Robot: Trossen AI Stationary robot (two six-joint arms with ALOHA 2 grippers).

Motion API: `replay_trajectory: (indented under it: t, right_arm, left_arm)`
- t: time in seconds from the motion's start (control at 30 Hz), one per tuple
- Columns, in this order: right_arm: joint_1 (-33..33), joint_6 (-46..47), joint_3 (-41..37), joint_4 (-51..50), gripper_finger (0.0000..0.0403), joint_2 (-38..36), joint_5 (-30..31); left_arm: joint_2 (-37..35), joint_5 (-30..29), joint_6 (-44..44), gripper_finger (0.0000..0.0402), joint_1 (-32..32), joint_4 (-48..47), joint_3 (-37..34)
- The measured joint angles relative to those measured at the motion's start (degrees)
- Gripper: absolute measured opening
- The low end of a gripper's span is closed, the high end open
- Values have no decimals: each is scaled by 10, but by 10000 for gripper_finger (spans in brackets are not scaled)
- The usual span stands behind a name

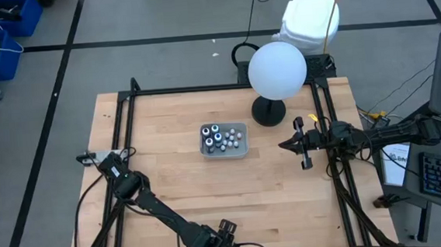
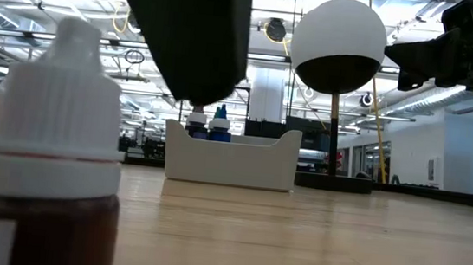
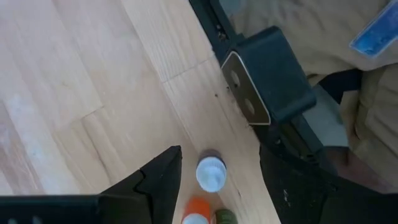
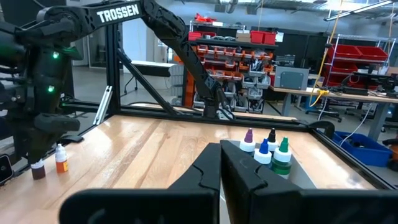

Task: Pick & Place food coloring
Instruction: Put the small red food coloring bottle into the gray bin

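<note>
The left gripper (image 3: 214, 186), fingers partly open, hangs over a tiny white-capped brown bottle (image 3: 210, 173). Its orange neighbour (image 3: 196, 211) stands close and could tip. The right gripper (image 1: 298, 144), fingers clenched empty, waits.

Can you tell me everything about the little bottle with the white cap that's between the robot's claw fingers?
The little bottle stands upright on the wooden table near its front edge. It has a ribbed white cap with a pointed tip, and dark brownish liquid shows below the cap. The left claw hangs over it, open, fingers on either side, not squeezing. An orange bottle stands right beside it.
</note>
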Motion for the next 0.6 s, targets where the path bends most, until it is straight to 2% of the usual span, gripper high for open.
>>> replay_trajectory:
  t: [0.23,0.6]
  right_arm:
    - [0,0,0,1,0,1,1]
    - [0,0,0,1,0,1,2]
  left_arm:
    - [0,8,-2,218,0,-10,0]
    - [0,21,-19,218,4,7,-38]
